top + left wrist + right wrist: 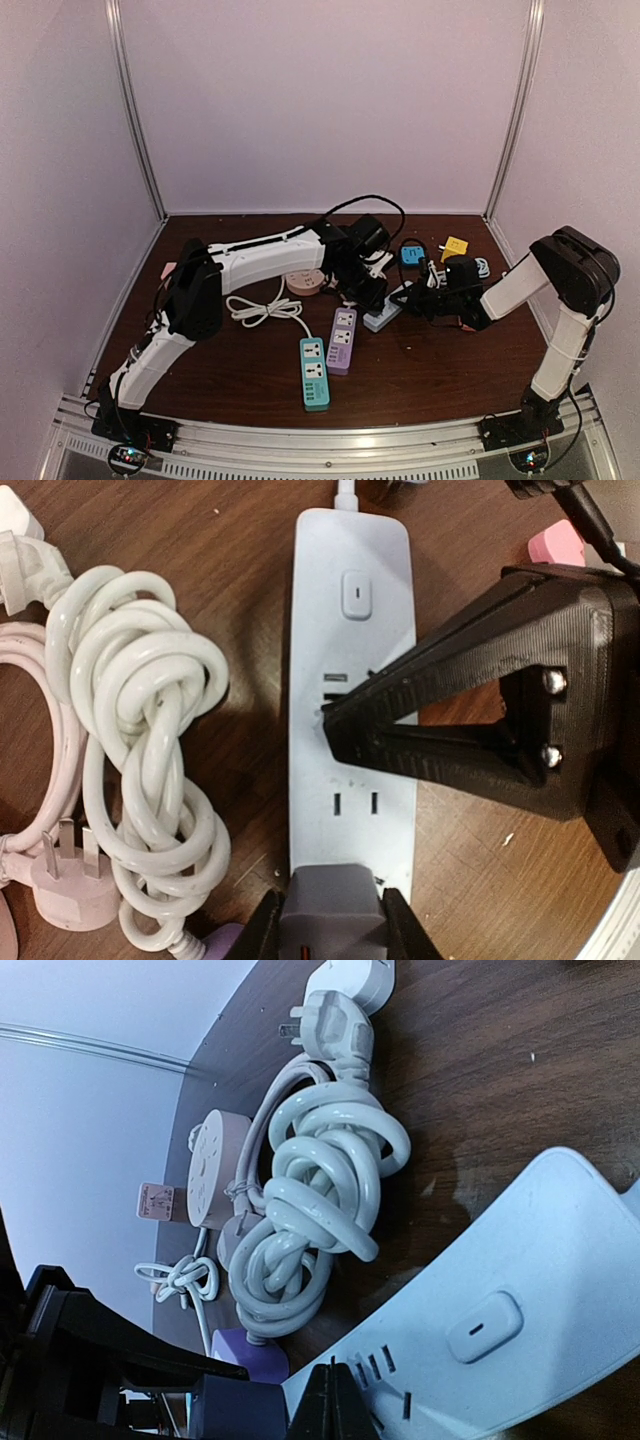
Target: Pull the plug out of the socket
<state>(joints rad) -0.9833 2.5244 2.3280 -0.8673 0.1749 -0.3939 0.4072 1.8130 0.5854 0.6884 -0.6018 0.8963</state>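
Observation:
A pale blue-white socket strip lies on the brown table. A grey-purple plug sits at the strip's near end, and my left gripper is shut on it, one finger on each side. My right gripper is shut, with its tip pressed down on the strip beside the middle sockets. From the left wrist it shows as a black wedge reaching in from the right. In the top view the left gripper and right gripper meet over the strip. Whether the plug's pins are still in the socket is hidden.
A knotted white cable and a pink plug lie just left of the strip. A purple strip and a teal strip lie nearer the front. A round pink socket, a blue cube and a yellow piece sit further back.

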